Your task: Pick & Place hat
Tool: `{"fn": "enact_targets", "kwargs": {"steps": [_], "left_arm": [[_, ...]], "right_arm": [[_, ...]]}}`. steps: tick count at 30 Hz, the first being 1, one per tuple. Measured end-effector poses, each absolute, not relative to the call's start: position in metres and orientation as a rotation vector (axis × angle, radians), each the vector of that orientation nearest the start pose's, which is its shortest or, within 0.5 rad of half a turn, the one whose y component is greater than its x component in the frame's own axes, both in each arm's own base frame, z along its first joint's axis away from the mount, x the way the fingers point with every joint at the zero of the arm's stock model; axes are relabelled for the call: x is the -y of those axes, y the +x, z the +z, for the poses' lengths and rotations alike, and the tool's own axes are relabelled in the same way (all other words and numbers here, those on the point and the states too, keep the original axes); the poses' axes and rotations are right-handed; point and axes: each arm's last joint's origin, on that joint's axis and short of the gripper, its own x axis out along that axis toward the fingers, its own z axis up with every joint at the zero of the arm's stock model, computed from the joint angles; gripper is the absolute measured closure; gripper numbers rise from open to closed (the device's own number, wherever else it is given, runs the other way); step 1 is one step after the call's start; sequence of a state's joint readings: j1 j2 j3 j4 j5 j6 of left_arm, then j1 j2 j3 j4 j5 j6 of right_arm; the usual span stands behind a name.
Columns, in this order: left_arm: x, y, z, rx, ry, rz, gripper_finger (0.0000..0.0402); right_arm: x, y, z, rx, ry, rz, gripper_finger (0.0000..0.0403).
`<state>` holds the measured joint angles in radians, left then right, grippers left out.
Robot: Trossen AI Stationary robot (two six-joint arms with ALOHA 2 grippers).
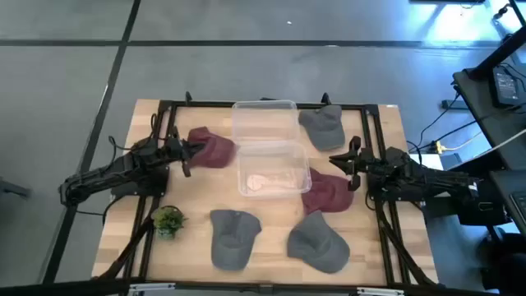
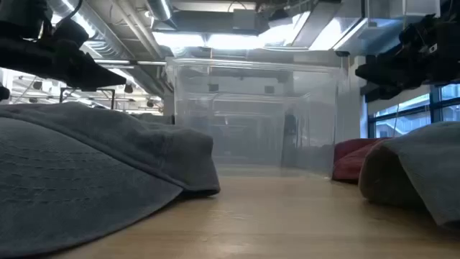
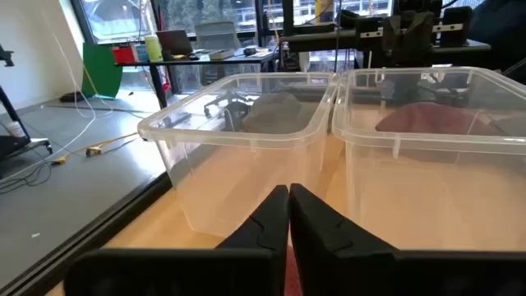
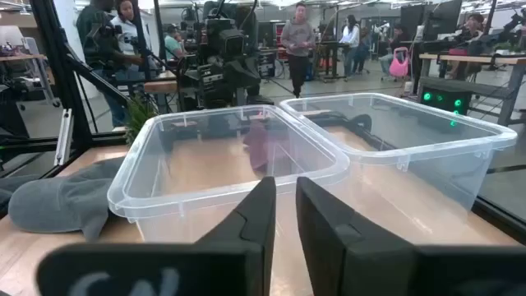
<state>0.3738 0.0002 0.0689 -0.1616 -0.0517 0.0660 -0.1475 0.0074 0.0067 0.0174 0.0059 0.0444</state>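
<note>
At table centre you've got two clear bins [image 1: 265,123] end to end, empty far one and near one [image 1: 274,168].

Left gripper [image 1: 187,154] sits just left of the bins, fingers [image 3: 271,222] pressed together with no gap, and a sliver of red shows between them low down. The maroon hat [image 1: 212,148] lies on the table below its tips, not touching, between the gripper and the bin wall. No fabric is pinched; the wrist view only shows that red strip.

Right gripper [image 1: 352,168] is on the opposite side of the bins, fingers [image 4: 261,215] slightly parted with a narrow gap, holding nothing. A second maroon hat [image 1: 329,192] lies just beside and below its tips, against the near bin's right corner.

Other hats, all flat on the table:
- grey hat [image 1: 322,126] at the far right, beside the far bin
- grey hat [image 1: 234,237] near the front edge, centre-left
- grey hat [image 1: 319,242] near the front edge, centre-right

Small potted plant [image 1: 168,220] sits at the front left, well apart from both grippers.

People [image 4: 297,41] stand in the room behind the table.
</note>
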Motion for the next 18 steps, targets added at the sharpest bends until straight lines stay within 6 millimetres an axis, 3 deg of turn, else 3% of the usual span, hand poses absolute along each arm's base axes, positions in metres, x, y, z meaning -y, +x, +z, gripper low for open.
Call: {"fn": "enact_targets", "kwargs": {"steps": [18], "left_arm": [[-0.0352, 0.0856, 0.1712, -0.107, 0.05, 0.422, 0.0389]], "right_arm": [[0.0145, 0.0967, 0.1668, 0.02, 0.043, -0.153, 0.035]]}}
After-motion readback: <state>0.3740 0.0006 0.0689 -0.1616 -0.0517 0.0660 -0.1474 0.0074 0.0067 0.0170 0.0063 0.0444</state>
